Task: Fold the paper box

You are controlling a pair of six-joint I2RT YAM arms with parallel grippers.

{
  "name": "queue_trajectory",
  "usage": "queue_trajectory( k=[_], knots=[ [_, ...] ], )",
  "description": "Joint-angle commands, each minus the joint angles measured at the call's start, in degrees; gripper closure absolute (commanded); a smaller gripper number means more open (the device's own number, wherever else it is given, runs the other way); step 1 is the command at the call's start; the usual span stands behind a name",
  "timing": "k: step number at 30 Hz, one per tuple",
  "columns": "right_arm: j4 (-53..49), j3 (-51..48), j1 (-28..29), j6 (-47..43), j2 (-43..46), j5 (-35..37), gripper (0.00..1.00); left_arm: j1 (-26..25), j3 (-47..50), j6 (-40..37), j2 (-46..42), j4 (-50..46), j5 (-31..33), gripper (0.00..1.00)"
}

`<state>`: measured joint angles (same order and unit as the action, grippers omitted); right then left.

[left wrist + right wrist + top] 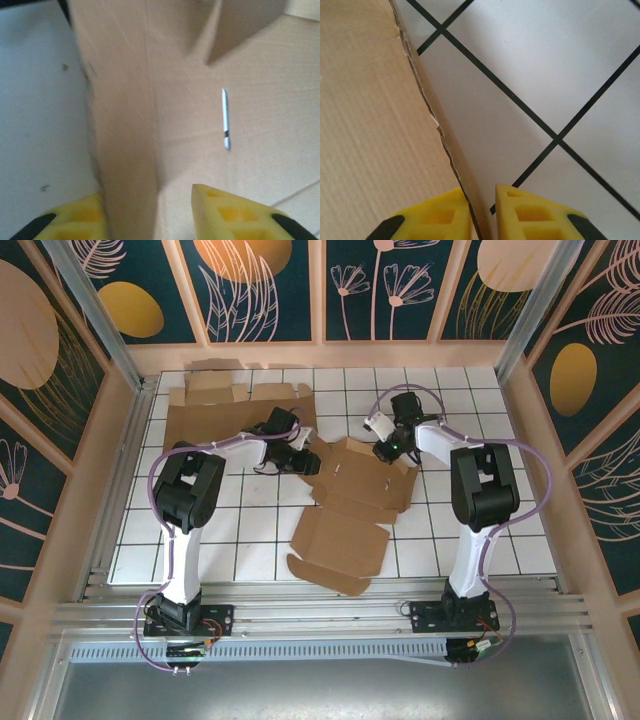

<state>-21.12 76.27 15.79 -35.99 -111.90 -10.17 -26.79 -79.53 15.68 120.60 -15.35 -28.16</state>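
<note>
Worktop [500, 540] carries the box [350, 505], mostly flat at its middle. To fold well, I think both far walls should rise together, evenly. Left hand [147, 195] straddles one upright wall [125, 125], fingers apart, not yet tight. Right hand [481, 192] is closing on the other wall's thin edge.

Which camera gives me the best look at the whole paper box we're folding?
Top external: the whole paper box lies opened out on the table. Left wrist gives a blurred close-up of one raised flap inside the left tool; right wrist, one panel edge against the tiles.
</note>
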Motion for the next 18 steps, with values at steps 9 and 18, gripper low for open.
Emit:
queue_trajectory(
  k=[9, 18],
  knots=[
    [22.47, -11.42, 10.07, -13.18, 15.25, 30.36, 0.89, -0.2, 0.35, 0.52, -4.74, 9.83, -1.01, 0.85],
    [45.86, -22.75, 15.23, -31.48, 20.61, 47.71, 0.89, -0.2, 6.9, -1.27, -10.49, 25.07, -3.19, 0.61]
  ],
)
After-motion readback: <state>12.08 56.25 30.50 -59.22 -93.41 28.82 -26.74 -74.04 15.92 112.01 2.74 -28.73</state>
